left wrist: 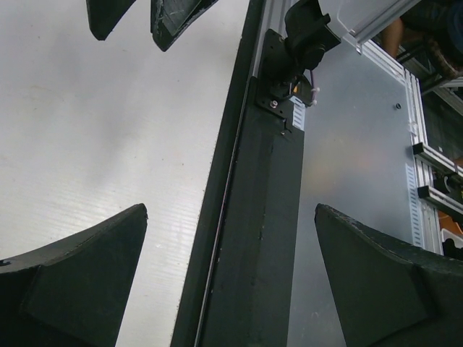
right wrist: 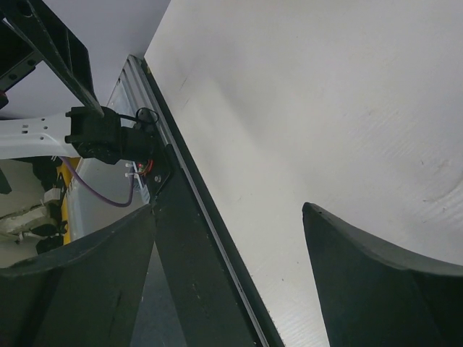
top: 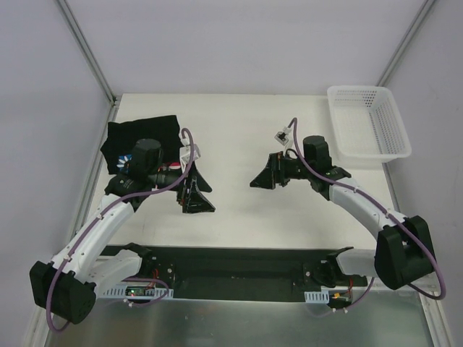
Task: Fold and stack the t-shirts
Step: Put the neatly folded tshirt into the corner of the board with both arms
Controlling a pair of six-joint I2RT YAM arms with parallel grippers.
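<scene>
The left arm (top: 108,217) hides part of the black t-shirt (top: 145,132). The left gripper (top: 197,198) and the right gripper (top: 261,179) are both spread wide, holding nothing.

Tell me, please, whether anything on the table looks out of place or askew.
Nothing looks spilled or damaged. The black t-shirt lies slightly askew at the far left corner of the table, partly hidden by the left arm. The white basket looks empty. The left gripper and right gripper are open, holding nothing.

White table (top: 239,137), plain pale walls (top: 239,43), metal corner posts (top: 87,49), even diffuse light
</scene>
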